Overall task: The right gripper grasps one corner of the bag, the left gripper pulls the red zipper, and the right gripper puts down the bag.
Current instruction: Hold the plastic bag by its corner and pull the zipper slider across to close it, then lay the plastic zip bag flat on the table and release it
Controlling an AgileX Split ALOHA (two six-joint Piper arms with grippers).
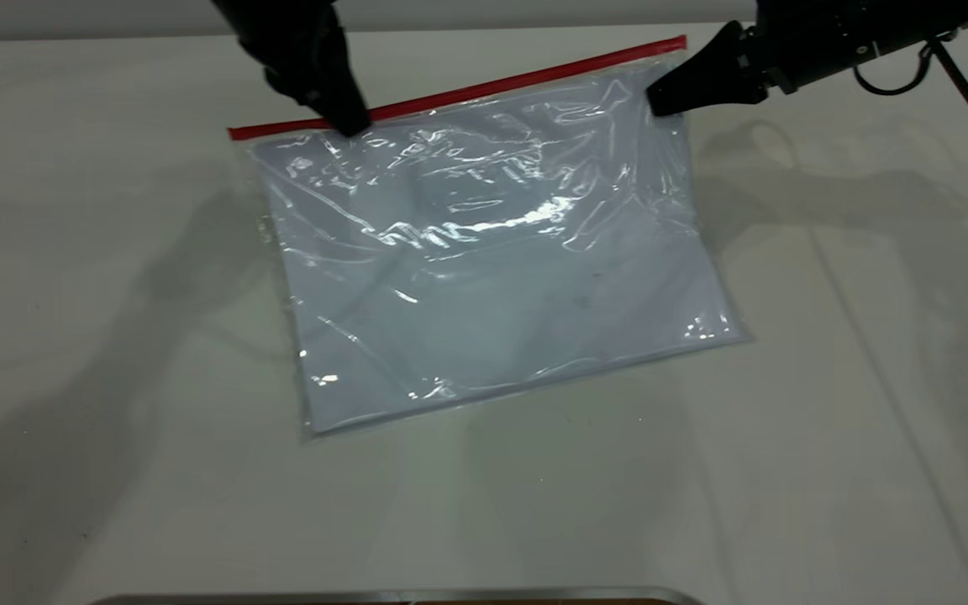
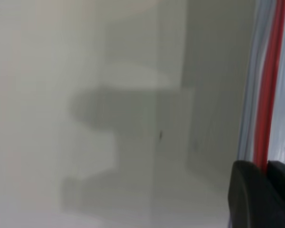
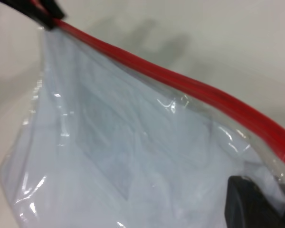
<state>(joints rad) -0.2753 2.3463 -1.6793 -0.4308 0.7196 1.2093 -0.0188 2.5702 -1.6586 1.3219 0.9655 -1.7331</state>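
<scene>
Bag: the bag (image 1: 501, 269), a clear crinkly pouch with white sheets showing through, is held up by its red edge over the middle of the counter (image 1: 114, 336); it is turned a little, its 12 o'clock edge rising toward 2 o'clock in the exterior view.
Bag surface: heavy wrinkles and bright glints run across the half nearest the red edge; the half toward 6 o'clock lies flatter.
Red zipper: the red zipper (image 1: 459, 91) forms the bag's long edge at 12 o'clock, running from about 10 o'clock to about 1 o'clock of the bag.
Left tool: the left tool (image 1: 348, 118) comes down from 12 o'clock of the exterior view and meets the red strip near its 10 o'clock end.
Left tool state: in the left wrist view two black fingertips (image 2: 249, 187) sit on either side of the red zipper (image 2: 268, 95), pressed onto it.
Right tool: the right tool (image 1: 667, 99) reaches in from 2 o'clock of the exterior view, its tip on the bag's corner at 1 o'clock, just below the zipper's end.
Right tool state: its tapered tips are pinching that corner of the plastic, which puckers around them; the right wrist view shows one black fingertip (image 3: 251, 202) against the bag (image 3: 133, 156), beside the red zipper (image 3: 180, 80).
Near edge: a metal-edged strip (image 1: 400, 597) lies at 6 o'clock of the exterior view.
</scene>
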